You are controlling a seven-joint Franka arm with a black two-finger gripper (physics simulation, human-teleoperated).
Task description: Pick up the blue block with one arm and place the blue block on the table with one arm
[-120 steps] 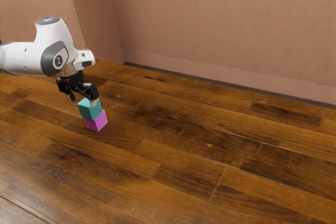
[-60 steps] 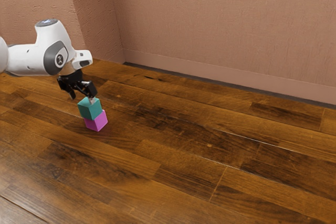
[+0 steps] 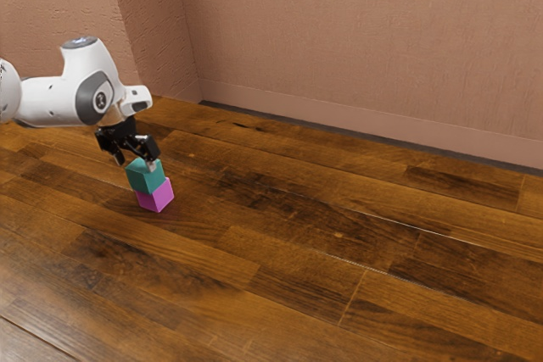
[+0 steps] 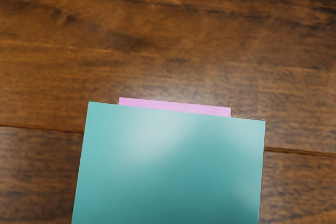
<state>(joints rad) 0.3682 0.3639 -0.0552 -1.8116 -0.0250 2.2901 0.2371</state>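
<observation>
My gripper [image 3: 137,161] stands open at the top of the blue-green block [image 3: 145,177], one finger toward the block's far left side and the other by its upper right edge. Underneath, the magenta block [image 3: 156,197] rests on the wooden table and carries the blue-green one. From the wrist view, the blue-green block [image 4: 170,169] lies large just under my hand, and a thin strip of the magenta block [image 4: 176,106] peeks out past its edge. Whether a finger touches the block is unclear.
The wooden table [image 3: 322,218] stretches from the stack toward the exterior view's right. A pinkish wall [image 3: 365,48] runs along its far side, with a wall corner behind the arm.
Compared with half a second ago, my hand has shifted slightly toward the exterior view's right and a little lower. Both blocks have stayed where they were.
</observation>
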